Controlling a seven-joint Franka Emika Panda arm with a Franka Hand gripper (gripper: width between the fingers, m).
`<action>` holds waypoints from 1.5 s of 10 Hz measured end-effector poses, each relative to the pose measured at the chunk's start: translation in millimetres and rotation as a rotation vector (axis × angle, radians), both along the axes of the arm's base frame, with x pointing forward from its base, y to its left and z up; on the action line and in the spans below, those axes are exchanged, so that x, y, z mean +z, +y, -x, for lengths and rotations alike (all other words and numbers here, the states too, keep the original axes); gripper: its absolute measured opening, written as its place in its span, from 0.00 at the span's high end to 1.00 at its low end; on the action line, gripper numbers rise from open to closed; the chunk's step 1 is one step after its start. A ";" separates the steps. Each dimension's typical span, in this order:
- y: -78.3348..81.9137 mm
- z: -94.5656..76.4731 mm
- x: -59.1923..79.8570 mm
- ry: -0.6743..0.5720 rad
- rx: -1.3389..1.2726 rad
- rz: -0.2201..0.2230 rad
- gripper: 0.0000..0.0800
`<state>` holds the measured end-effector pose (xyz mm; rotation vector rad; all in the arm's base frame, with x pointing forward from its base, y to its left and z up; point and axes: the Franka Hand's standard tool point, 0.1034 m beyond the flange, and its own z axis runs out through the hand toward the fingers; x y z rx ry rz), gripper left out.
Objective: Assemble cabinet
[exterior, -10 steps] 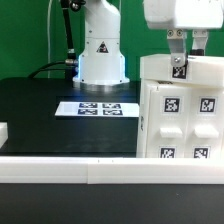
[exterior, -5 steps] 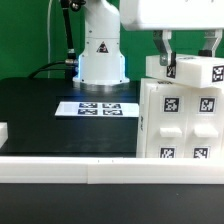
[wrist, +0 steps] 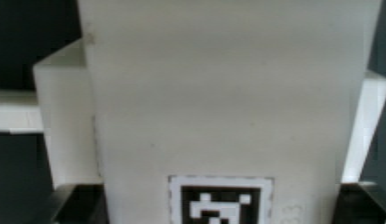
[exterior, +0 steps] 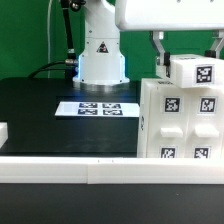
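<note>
Tool [exterior: 188,62] pinching a white tagged cabinet top [exterior: 196,72], above the cabinet body [exterior: 180,122].

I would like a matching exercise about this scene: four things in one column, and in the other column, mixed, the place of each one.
Things:
1. marker board
2. cabinet body
3. white block with tags
4. robot base

Places:
A. between the gripper fingers, just above the cabinet body
B. flat on the black table, in the middle
C. behind the marker board, at the back
D. at the exterior view's right, standing on the table

Pairs: 1-B, 2-D, 3-A, 4-C
</note>
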<state>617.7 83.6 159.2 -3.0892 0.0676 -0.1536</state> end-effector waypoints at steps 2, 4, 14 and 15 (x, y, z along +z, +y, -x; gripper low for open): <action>0.3 -1.0 0.5 -0.010 -0.178 -0.020 0.30; 3.3 0.0 1.7 -0.014 -0.385 -0.044 0.30; 1.4 2.5 -2.7 0.041 -1.189 -0.131 0.30; 1.7 2.5 -2.7 0.045 -1.224 -0.138 0.30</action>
